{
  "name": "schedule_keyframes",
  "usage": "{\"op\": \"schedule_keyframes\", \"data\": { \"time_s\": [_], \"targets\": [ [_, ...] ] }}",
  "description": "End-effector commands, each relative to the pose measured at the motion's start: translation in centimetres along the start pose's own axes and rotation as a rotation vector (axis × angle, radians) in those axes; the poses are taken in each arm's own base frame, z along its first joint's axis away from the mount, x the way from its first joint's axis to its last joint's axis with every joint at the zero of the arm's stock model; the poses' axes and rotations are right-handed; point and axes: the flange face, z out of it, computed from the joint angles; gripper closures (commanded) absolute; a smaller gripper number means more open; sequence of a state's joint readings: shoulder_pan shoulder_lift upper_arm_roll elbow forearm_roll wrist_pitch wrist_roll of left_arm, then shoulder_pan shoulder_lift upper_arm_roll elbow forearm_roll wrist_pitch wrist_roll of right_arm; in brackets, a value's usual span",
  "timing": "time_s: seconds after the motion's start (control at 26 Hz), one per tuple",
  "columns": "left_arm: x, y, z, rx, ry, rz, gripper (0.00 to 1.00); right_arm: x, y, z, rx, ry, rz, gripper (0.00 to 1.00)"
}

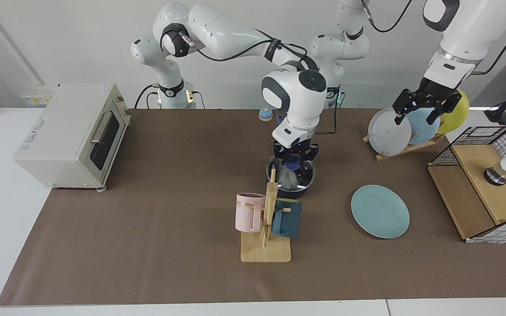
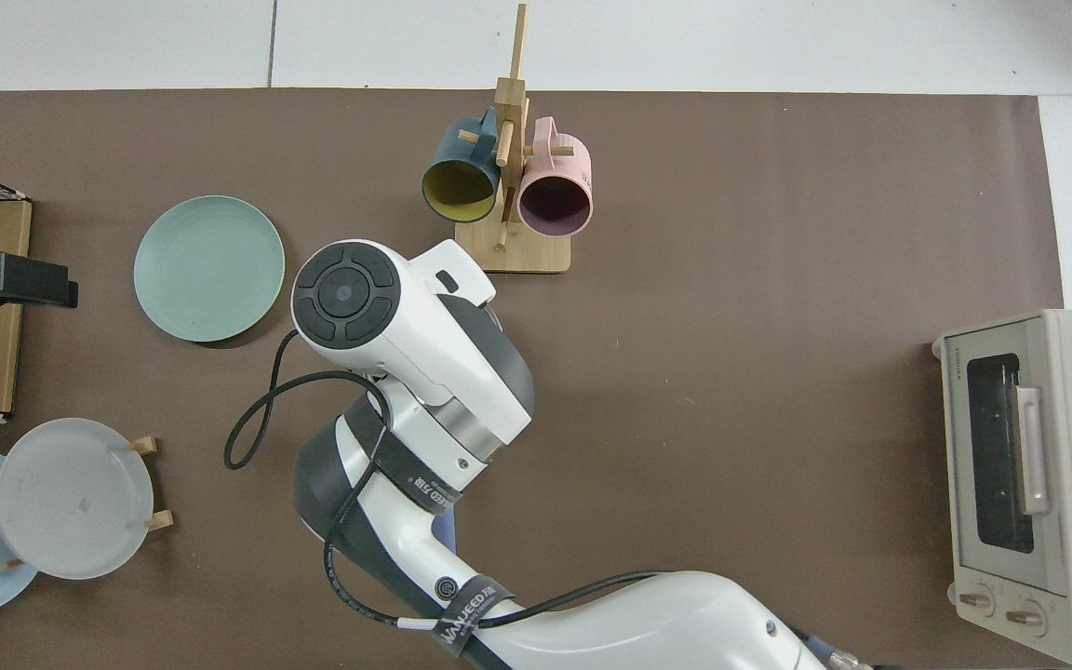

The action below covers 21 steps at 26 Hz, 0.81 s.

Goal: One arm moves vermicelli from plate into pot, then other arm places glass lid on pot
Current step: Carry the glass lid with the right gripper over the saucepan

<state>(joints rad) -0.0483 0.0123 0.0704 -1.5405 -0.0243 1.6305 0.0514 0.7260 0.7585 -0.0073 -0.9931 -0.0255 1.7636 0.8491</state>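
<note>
Currently right gripper (image 1: 295,154) directly above pot (image 1: 290,189), fingers pinching glass lid (image 1: 291,169) knob; left gripper (image 1: 415,106) waits well apart, spread

A teal-green plate (image 1: 380,211), a dark navy pot (image 1: 290,177) with white noodles (image 1: 286,177) and a blue lid knob (image 1: 294,164), pink (image 1: 249,212) and dark teal (image 1: 287,218) mugs, a cream oven (image 1: 72,134) and a brown table cover (image 1: 147,245) are seen.

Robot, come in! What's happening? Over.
Right gripper at glass lid knob, over pot. Vermicelli inside pot. Left gripper waits, open, by dish rack. Plate bare.
</note>
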Motion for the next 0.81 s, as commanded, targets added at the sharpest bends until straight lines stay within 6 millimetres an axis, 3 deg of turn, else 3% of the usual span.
{"op": "schedule_keyframes", "data": {
  "time_s": [0.0, 0.27, 0.42, 0.77],
  "targets": [
    [-0.5, -0.2, -0.2, 0.019, 0.004, 0.01, 0.0, -0.2, 0.3, -0.3, -0.007, 0.001, 0.013, 1.0],
    [-0.5, -0.2, -0.3, 0.019, 0.006, 0.009, 0.0, -0.5, 0.1, -0.4, 0.002, -0.009, 0.014, 1.0],
    [-0.4, -0.2, -0.3, 0.019, 0.007, 0.009, 0.0, -2.2, -1.2, -1.0, 0.007, -0.001, -0.013, 1.0],
    [-0.4, -0.2, -0.3, 0.019, 0.007, 0.009, 0.0, -2.4, -0.8, -1.3, -0.011, 0.005, -0.005, 1.0]
  ]
}}
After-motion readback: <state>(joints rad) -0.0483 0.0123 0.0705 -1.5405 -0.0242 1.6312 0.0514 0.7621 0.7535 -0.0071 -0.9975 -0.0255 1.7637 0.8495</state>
